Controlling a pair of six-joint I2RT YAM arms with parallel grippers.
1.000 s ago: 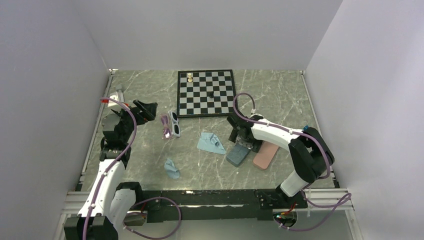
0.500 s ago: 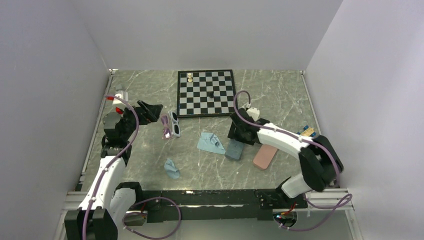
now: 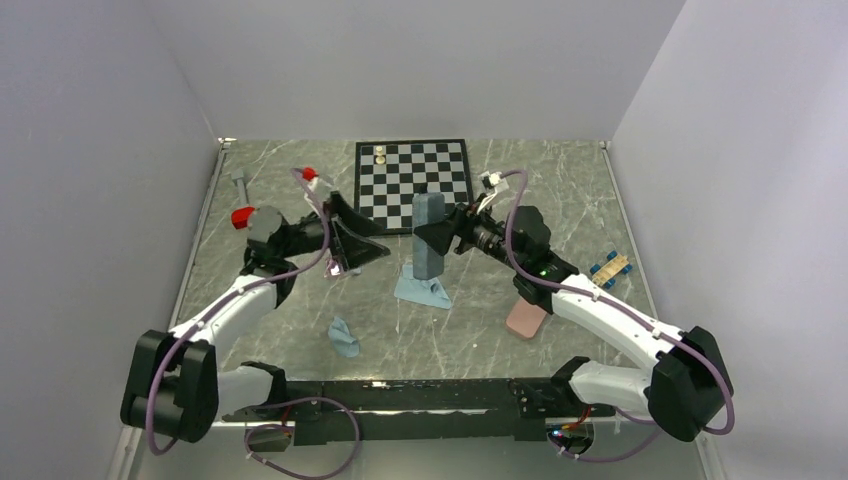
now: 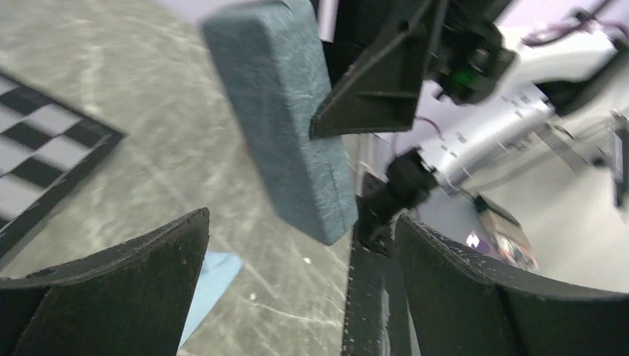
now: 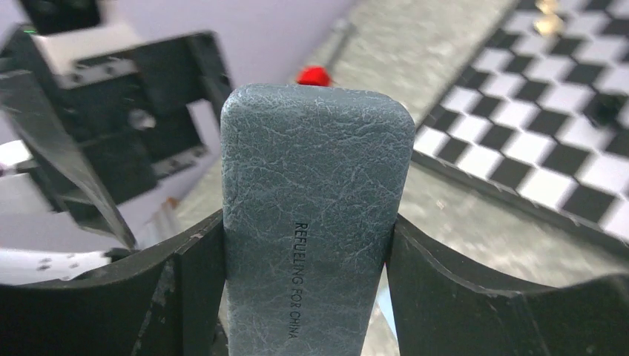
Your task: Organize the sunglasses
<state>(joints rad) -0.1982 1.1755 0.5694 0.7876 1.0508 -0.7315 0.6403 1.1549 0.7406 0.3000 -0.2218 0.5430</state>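
My right gripper (image 3: pixel 443 237) is shut on the grey-blue case (image 3: pixel 428 232) and holds it upright above the table, in front of the chessboard. In the right wrist view the case (image 5: pixel 315 185) fills the space between both fingers (image 5: pixel 460 285). My left gripper (image 3: pixel 358 242) is open and empty, pointing at the case from the left. In the left wrist view the case (image 4: pixel 285 111) hangs just ahead of its open gripper (image 4: pixel 303 222). The sunglasses lie under the left gripper; only a pink-white bit (image 3: pixel 337 267) shows.
A pink case (image 3: pixel 527 318) lies right of centre. One light-blue cloth (image 3: pixel 422 290) lies under the held case, and another cloth (image 3: pixel 344 338) lies nearer the front. A chessboard (image 3: pixel 400 190) with pieces is at the back. A small blue-and-yellow toy (image 3: pixel 610 268) is at the right.
My right gripper has lifted the grey-blue case off the table and stood it upright. My left arm has swung right over the sunglasses, toward the case.
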